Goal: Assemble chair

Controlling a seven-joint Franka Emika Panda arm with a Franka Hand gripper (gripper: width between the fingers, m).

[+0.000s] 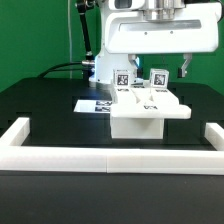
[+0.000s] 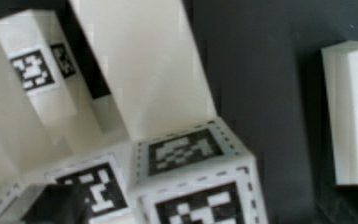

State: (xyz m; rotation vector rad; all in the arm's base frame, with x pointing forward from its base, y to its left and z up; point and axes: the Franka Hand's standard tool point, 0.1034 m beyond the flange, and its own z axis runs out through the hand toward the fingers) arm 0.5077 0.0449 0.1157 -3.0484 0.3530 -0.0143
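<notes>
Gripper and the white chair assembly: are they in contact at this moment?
Cannot tell. In the exterior view the gripper overlaps the chair assembly from above; neither that view nor the wrist view plainly shows contact or a gap.

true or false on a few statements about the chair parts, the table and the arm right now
1. The white chair assembly sits on a black table. True.
2. The chair parts are red. False: they are white with black-and-white marker tags.
3. A white rail runs along the table's near edge. True.
4. The backdrop is blue. False: it is green.
5. The marker board lies flat on the exterior view's left of the assembly. True.
</notes>
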